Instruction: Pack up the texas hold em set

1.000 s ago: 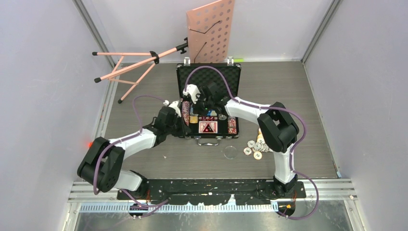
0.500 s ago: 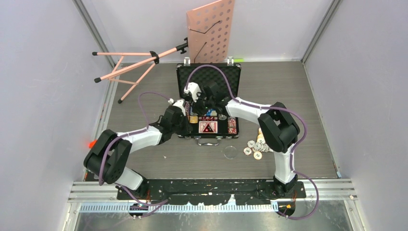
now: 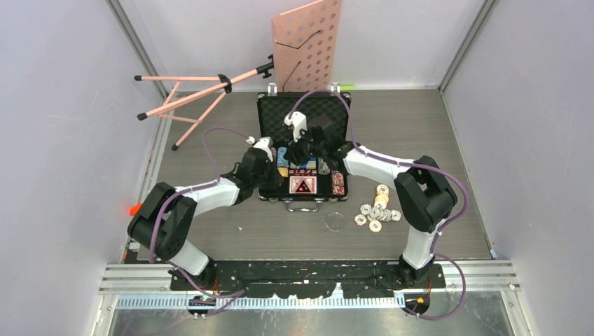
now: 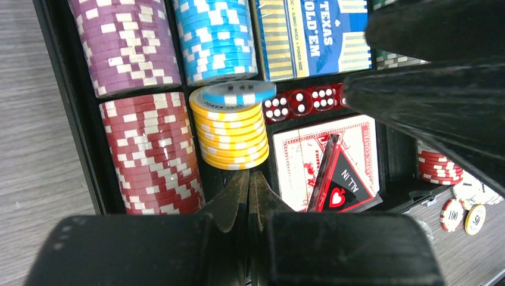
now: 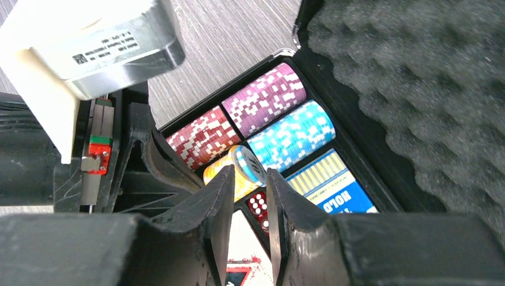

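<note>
purple chips (image 4: 125,44) and blue deck (image 4: 309,36) chopped by the top edge, right gripper (image 4: 364,64) just a dark blur hiding the right side of the case (image 4: 74,119), small red stack (image 4: 439,168) half covered behind it, loose chips (image 3: 375,213) readable at the lower right

Open briefcase (image 3: 272,113) mid-table, music stand (image 3: 306,42) behind it, loose chips (image 3: 371,213) at its right front

Pink music stand (image 3: 231,80) lay tipped over at the far left of the grey wood-grain table (image 3: 434,133), its tripod legs (image 3: 178,101) splayed flat towards the left wall and its perforated desk (image 3: 308,43) leaning upright against the back wall (image 3: 392,35). A small green item (image 3: 347,87) sat at the table's far edge, and a small red-orange object (image 3: 131,208) at its left edge.
</note>
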